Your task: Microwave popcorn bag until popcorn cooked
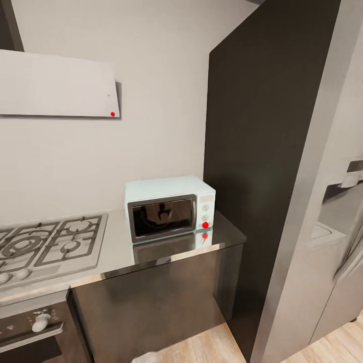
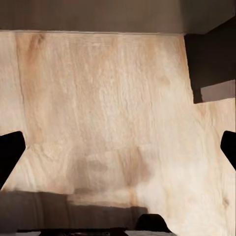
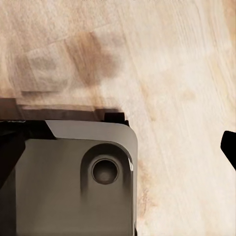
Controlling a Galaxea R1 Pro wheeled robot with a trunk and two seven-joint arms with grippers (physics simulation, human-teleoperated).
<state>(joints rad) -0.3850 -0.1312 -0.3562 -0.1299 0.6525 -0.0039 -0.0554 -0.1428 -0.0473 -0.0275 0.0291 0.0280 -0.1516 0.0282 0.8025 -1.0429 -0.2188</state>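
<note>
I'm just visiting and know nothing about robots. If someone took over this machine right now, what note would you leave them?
Left claw: open, empty, pointing at the wooden floor.
Right claw: both fingertips show at the picture's edges, wide apart; open.
Microwave: on the countertop, beside the gas hob, door closed, red light on.
Popcorn bag: whereabouts unknown from here.
Done: cannot tell.
Left: locate the bag, check whether it's heated.

I see the microwave [image 1: 169, 207] in pale mint-blue, its door dark glass, its knobs white and its round light red. It sits on my light grey, mirror-like countertop [image 1: 222, 238], which carries a steel hob [image 1: 48, 244] with grey grates. The wall [image 1: 151, 101] is off-white, the tall panel [image 1: 257, 151] near black, and the floor [image 2: 108, 98] pale wood grain.
</note>
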